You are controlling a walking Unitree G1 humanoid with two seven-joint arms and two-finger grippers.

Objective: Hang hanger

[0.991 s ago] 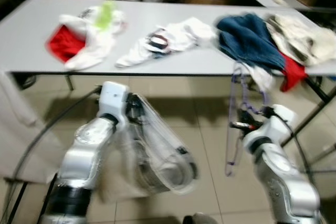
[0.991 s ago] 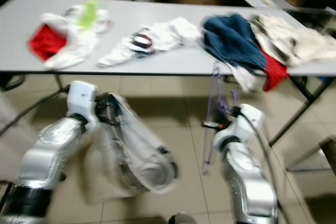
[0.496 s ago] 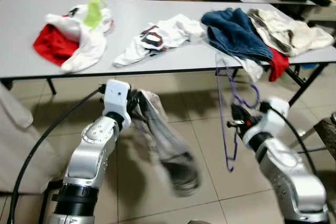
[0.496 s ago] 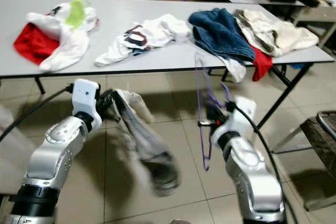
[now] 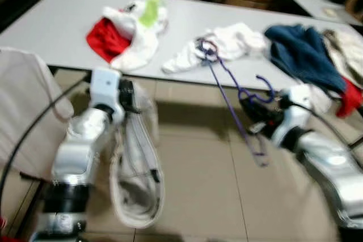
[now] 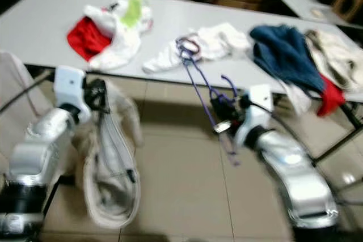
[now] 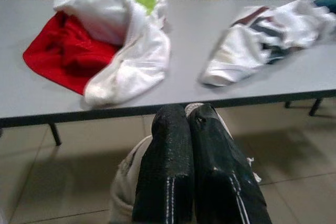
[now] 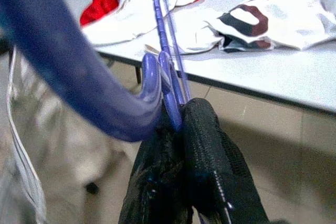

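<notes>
My right gripper [image 5: 256, 119] is shut on a purple hanger [image 5: 227, 92] near its hook [image 8: 79, 72]. The hanger slants up and to the left, and its far end is in the air in front of the white shirt [image 5: 232, 43] on the grey table [image 5: 51, 32]. In the right wrist view the black fingers [image 8: 205, 145] pinch the thin purple bars [image 8: 164, 72]. My left gripper [image 5: 129, 96] is shut on a beige garment [image 5: 136, 185] that hangs in a long loop toward the tiled floor. In the left wrist view its fingers [image 7: 170, 166] press together with the garment [image 7: 126, 187] under them.
On the table lie a red and white heap [image 5: 127, 32], the white shirt, a blue garment [image 5: 300, 55] and pale and red clothes [image 6: 334, 66] at the right. A beige cloth-covered object [image 5: 22, 106] stands at my left. A black cable [image 5: 17, 151] curves beside my left arm.
The whole view has swung and blurred, so the camera moved. The hanger has gone from hanging upright to slanting up-left toward the table. The garment has swung from right of my left arm to below it.
</notes>
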